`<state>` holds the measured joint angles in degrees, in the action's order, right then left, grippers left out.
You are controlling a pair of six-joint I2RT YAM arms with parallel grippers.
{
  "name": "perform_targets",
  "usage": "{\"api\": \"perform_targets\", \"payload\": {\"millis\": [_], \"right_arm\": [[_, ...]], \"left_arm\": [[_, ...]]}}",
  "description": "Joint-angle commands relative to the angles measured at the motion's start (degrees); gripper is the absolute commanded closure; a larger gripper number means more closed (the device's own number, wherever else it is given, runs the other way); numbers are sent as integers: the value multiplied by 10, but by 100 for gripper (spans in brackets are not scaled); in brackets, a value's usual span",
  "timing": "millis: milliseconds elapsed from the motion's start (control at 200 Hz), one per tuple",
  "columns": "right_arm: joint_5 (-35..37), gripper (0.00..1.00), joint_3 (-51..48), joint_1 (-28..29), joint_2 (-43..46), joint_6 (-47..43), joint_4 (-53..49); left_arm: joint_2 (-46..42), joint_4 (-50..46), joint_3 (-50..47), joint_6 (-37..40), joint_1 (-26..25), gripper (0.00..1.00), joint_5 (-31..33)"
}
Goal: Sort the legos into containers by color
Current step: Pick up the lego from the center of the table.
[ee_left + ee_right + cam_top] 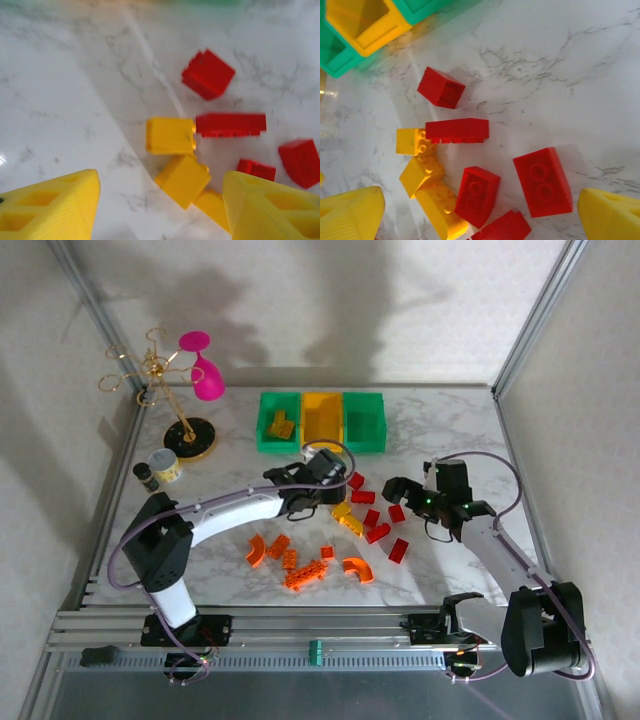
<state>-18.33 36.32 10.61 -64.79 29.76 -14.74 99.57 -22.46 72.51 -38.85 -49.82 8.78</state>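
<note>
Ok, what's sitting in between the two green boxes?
The yellow-orange bin sits between the left green bin and the right green bin, all three side by side in one row. The top view shows it.

The worktop (450,430) has a smooth, polished marble look, white with grey veining, and it carries soft reflections. The legos (542,181) are hard, glossy moulded plastic, and the orange ones (305,575) look opaque. The containers (365,422) are smooth plastic with a slight sheen. The jaws of the left gripper (160,180) are matt yellow plastic, finely ribbed in layers. The stand (160,370) is shiny gold-coloured metal wire. The goblet (205,375) is glossy, opaque pink. The rails (300,625) along the near edge are dull bare metal.
</note>
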Motion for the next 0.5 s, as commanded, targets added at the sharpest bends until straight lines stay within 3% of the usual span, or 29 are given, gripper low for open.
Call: {"api": "perform_targets", "payload": {"millis": [0,230,496], "right_arm": [[-26,1,-9,-14,2,-15,-7],[-39,1,-7,-29,-15,-19,8],[-41,1,-12,-35,-18,-24,13]], "left_arm": [[10,6,-15,-61,-19,31,24],[73,30,10,-131,-41,21,44],[133,37,45,-139,-41,18,52]]}}
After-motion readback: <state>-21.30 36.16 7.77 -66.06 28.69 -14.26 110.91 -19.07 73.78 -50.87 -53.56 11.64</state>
